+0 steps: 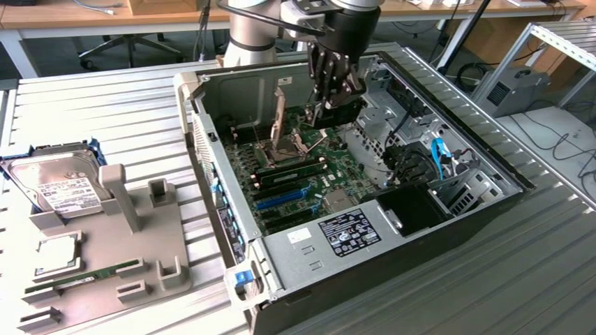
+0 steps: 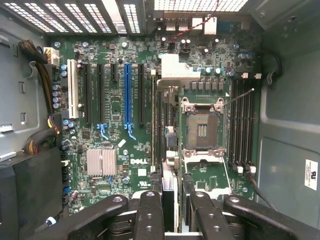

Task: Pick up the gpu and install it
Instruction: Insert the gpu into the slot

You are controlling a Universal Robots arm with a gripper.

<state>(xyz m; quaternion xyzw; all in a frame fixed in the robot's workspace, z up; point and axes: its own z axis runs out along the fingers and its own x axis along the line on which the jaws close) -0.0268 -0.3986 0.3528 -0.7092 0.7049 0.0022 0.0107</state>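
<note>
Your tool, the black multi-fingered one on the arm, is clenched on the gpu, a flat dark expansion card with a silver end bracket. It hangs inside the open black-and-grey computer case, which lies on its side on the ribbed metal bench.

From the wrist view you see the card edge-on between the fingers. A grip on its top edge makes sense, because it leaves the lower connector edge free to meet a slot.

The card runs parallel to the expansion slots on the green motherboard. It looks to sit between the long blue slot and the square metal processor socket, not over the blue slot itself. I judge it is above the board and not seated, though the gap is hard to read.

The case lies open-side up so you can come straight down.

At the exterior view's left, the grey moulded parts holder keeps the silver hard drive with the white label and the thin green memory stick well apart from the work.
</note>
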